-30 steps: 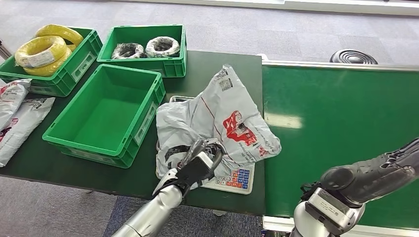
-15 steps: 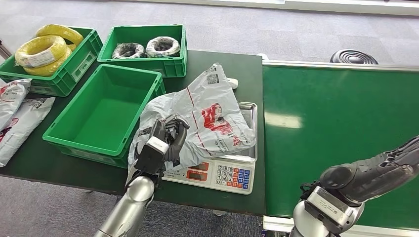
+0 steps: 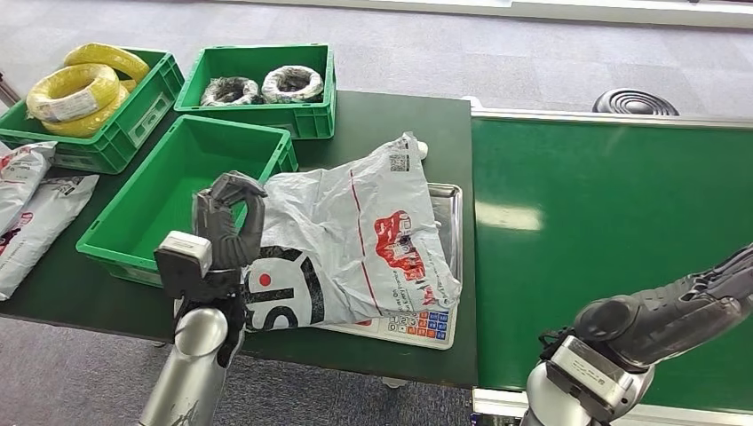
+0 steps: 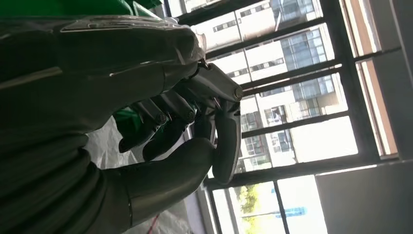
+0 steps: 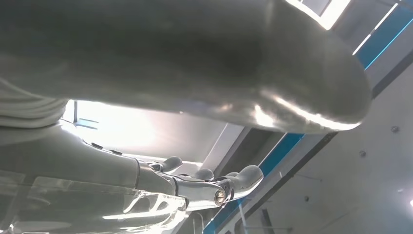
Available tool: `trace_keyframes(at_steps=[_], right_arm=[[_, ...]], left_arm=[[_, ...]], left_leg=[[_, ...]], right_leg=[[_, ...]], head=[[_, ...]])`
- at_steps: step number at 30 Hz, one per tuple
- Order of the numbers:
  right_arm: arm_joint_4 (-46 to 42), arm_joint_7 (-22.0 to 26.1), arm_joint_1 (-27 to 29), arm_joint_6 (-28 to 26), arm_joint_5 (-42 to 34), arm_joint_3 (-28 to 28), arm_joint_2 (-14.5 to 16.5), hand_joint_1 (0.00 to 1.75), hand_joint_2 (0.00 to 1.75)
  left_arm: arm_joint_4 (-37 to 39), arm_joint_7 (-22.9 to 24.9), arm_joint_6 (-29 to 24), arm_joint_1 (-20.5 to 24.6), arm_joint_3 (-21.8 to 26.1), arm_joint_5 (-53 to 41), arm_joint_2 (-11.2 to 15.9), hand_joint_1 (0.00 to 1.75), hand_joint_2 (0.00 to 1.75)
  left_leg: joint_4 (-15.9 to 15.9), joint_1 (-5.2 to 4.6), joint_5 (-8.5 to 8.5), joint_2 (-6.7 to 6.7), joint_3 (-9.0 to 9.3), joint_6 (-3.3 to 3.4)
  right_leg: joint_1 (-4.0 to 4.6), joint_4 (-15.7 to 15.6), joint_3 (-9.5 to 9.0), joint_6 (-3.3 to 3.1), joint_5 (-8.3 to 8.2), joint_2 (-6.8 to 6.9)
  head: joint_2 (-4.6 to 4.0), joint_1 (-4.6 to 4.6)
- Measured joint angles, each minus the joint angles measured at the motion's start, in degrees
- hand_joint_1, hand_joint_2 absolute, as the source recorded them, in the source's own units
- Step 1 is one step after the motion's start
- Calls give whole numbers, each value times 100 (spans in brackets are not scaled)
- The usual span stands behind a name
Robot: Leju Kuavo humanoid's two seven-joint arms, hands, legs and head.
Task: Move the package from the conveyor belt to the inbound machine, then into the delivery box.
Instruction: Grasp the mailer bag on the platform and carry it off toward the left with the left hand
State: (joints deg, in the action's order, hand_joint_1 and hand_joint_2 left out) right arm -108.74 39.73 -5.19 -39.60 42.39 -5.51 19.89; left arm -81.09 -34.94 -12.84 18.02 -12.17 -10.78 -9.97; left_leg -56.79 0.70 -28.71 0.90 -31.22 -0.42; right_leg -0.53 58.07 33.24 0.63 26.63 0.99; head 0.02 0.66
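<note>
— While the green conveyor belt [image 3: 604, 240] fills the right of the head view, what lies on the dark surface [image 3: 382, 124] beside it?

— Largest there is the empty green delivery box [image 3: 191, 200], then the grey package [image 3: 346, 244], a plastic mailer with red and black print, sprawled flat over the inbound machine [image 3: 426, 324], a scale whose steel pan and coloured keypad poke out from under it. One end of the package touches the rim of the delivery box.

— And the left hand [image 3: 226, 226]?

— Raised at that end of the package, fingers curled in the air above it, holding nothing. The left wrist view shows the same fingers [image 4: 165, 119] bent inward with pale film beneath them.

— The right hand [image 5: 204, 187]?

— Its arm hangs low by the belt; the right wrist view shows fingers loosely extended, holding nothing.

— Anything smaller?

— Two further green crates at the back, one with yellow coils [image 3: 75, 89], one with dark coils [image 3: 262, 86].
</note>
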Motion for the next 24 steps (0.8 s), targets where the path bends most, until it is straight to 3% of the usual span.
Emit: trace_keyframes(at_steps=[2, 4, 6, 12, 14, 16, 18, 24], right_arm=[[0, 0, 13, 0, -5, 0, 0, 0, 0], [0, -1, 18, 0, -8, -1, 0, 0, 0], [0, -1, 19, 0, -10, -2, 1, 0, 0], [0, 0, 18, 0, -10, -2, 2, 0, 0], [0, 0, 19, 0, -10, -1, 2, 0, 0], [0, 0, 18, 0, -10, -1, 2, 0, 0], [0, 0, 18, 0, -9, 1, 2, 0, 0], [0, -1, 16, 0, 24, 5, 2, 0, 0]], left_arm=[[-126, 7, -28, 4, 155, 61, 17, 105, 175], [-234, 33, -39, 10, 273, 79, 25, 24, 175], [-300, 138, -49, 24, 361, -16, 24, 0, 175], [-317, 357, -61, 41, 468, -304, 18, 0, 175], [-317, 367, -61, 42, 476, -311, 18, 0, 87], [-317, 383, -66, 43, 483, -335, 18, 0, 87], [-294, 499, -114, 56, 482, -586, 18, 0, 175], [437, 1125, -637, 176, 186, -3104, -28, 0, 175]], left_leg=[[0, 0, 0, 0, 0, 0], [0, 0, 0, 0, 0, 0], [0, 0, 0, 0, 1, 0], [0, 0, 0, 1, 1, 0], [0, 0, 0, 0, 1, 0], [0, 0, 0, 0, 1, 0], [0, 0, 0, 0, 1, 0], [0, -2, 0, -1, 3, 0]], right_leg=[[0, 0, 0, 0, 0, 0], [0, 0, 0, 0, 0, 0], [0, 0, 0, 0, 0, 0], [0, 0, 0, 0, 0, 0], [0, 0, 0, 0, 0, 0], [0, 0, 1, 0, 0, 0], [0, 0, 3, 0, 0, 0], [-1, -1, 2, 0, 0, 0]], head=[[0, 1], [0, 1], [0, 0], [0, 0], [0, 0], [0, 0], [0, 0], [0, 1]])
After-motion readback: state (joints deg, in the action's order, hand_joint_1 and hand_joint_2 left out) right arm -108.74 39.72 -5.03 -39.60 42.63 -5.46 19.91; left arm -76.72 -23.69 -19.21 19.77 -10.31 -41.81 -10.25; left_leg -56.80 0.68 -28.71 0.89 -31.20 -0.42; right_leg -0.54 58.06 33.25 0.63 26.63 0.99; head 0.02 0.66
